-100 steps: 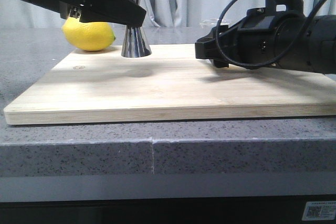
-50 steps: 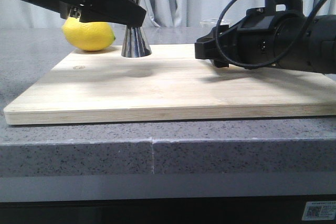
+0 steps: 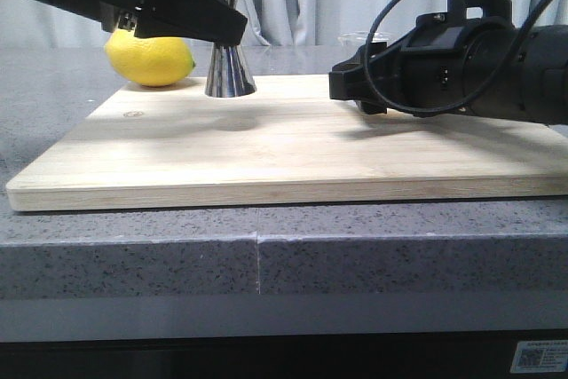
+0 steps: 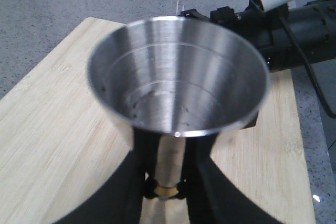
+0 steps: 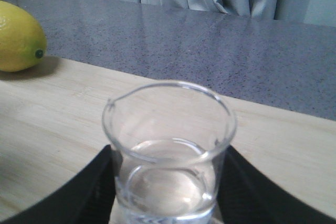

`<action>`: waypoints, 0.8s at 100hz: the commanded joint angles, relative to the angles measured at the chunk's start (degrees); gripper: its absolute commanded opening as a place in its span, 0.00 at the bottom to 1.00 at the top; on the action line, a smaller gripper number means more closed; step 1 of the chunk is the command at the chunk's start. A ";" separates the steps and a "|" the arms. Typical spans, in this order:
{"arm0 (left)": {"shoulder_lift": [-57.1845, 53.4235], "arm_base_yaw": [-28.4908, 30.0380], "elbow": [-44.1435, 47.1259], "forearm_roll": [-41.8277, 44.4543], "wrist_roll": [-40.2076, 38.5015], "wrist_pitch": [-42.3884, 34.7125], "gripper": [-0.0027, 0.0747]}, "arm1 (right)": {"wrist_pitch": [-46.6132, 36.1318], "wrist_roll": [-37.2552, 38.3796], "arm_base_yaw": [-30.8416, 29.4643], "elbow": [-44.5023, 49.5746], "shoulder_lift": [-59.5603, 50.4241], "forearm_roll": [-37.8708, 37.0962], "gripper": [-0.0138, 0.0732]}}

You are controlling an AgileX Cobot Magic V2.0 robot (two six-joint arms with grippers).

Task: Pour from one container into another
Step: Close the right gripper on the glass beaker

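The steel jigger [image 3: 231, 73] is held upright above the bamboo board [image 3: 293, 148], near the board's back left. My left gripper [image 3: 224, 31] is shut on its narrow waist. In the left wrist view the jigger's open upper cup [image 4: 178, 77] fills the middle, and black fingers [image 4: 123, 195] press either side of the gold band [image 4: 167, 188]. My right gripper [image 5: 169, 169] is shut on the clear glass beaker [image 5: 170, 145], which holds some clear liquid and stays upright. In the front view only the beaker's rim [image 3: 362, 39] shows above the right arm [image 3: 453, 68].
A yellow lemon [image 3: 151, 58] lies at the back left by the board's corner, just left of the jigger, and shows as the lemon [image 5: 18, 35] in the right wrist view. Grey stone counter [image 3: 266, 255] surrounds the board. Curtains hang behind.
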 commanded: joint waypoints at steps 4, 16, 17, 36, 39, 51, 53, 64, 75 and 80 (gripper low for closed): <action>-3.03 -0.37 -1.84 -3.92 -0.30 2.70 0.07 | -4.14 -0.45 -0.28 -1.33 -1.91 -0.55 0.53; -3.03 -0.37 -1.84 -3.92 -0.30 2.70 0.07 | -4.14 -0.45 -0.28 -1.33 -1.91 -0.55 0.53; -3.03 -0.37 -1.84 -3.92 -0.30 2.70 0.07 | -4.14 -0.45 -0.28 -1.33 -1.91 -0.55 0.53; -3.03 -0.37 -1.84 -3.92 -0.30 2.70 0.07 | -4.76 -0.45 -0.28 -1.33 -1.91 -0.55 0.53; -3.03 -0.37 -1.84 -3.92 -0.30 2.70 0.07 | -4.76 -0.45 -0.28 -1.33 -1.91 -0.55 0.53; -3.03 -0.37 -1.84 -3.92 -0.30 2.70 0.07 | -4.85 -0.45 -0.28 -1.33 -1.91 -0.55 0.47; -3.03 -0.37 -1.84 -3.92 -0.30 2.70 0.07 | -4.99 -0.45 -0.28 -1.33 -1.91 -0.61 0.45; -3.03 -0.37 -1.84 -3.92 -0.30 2.70 0.07 | -5.24 -0.45 -0.28 -1.33 -1.91 -0.99 0.41; -3.03 -0.37 -1.84 -3.92 -0.30 2.70 0.07 | -5.43 -0.45 -0.28 -1.33 -1.91 -0.99 0.41; -3.03 -0.37 -1.84 -3.92 -0.30 2.70 0.07 | -5.43 -0.45 -0.28 -1.33 -1.91 -0.99 0.41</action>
